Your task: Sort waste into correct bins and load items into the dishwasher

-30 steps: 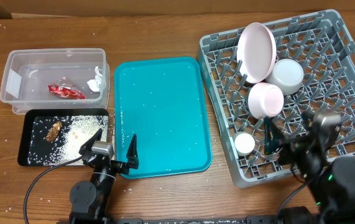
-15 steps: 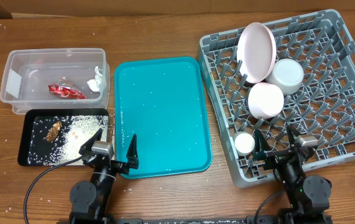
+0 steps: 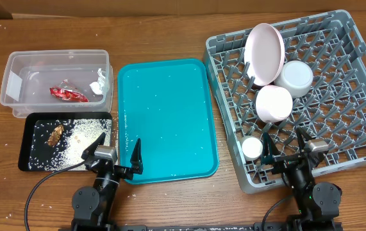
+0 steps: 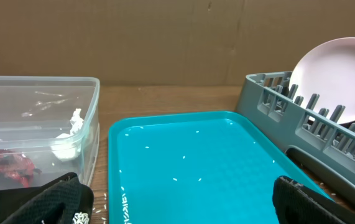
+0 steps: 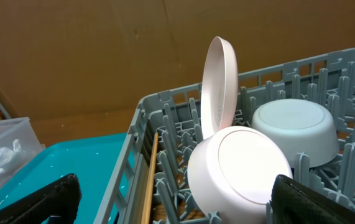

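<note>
As both arms sit parked at the near edge of the table, the sorting looks close to finished.

Left gripper (image 3: pixel 113 151): jaws spread wide, holding nothing, over the near edge of the teal tray (image 3: pixel 170 96). Right gripper (image 3: pixel 283 144): jaws likewise apart and empty, at the near wall of the rack (image 3: pixel 356 96).

Waste: red wrapper (image 3: pixel 67 94) and paper wad (image 3: pixel 98 84) lie in the clear tub (image 3: pixel 58 54), far left. Brown scraps (image 3: pixel 56 133) and rice grains (image 3: pixel 88 131) lie in the black tray (image 3: pixel 22 151), just near of the tub. A few stray grains are scattered on the teal tray.

Dishes, all in the rack: large plate (image 5: pixel 219 81) upright on edge between pegs; small pink dish (image 5: pixel 239 165) and grey bowl (image 5: pixel 295 127) upside down beside it; white cup (image 3: pixel 252 148) at the near left corner. The chopsticks (image 5: pixel 149 180) lie along the inside of the left wall; whether both are there I cannot tell.

Handling, judged:
- Plate, dish and bowl are stiff and glossy, likely slippery; grip across the rim, not the face.
- Chopsticks are light and thin and would roll; pinch at mid-length.
- Wrapper is soft and crinkly; any fold will do.
- Stray grains are too small to pinch; tipping the tray seems the better way.
</note>
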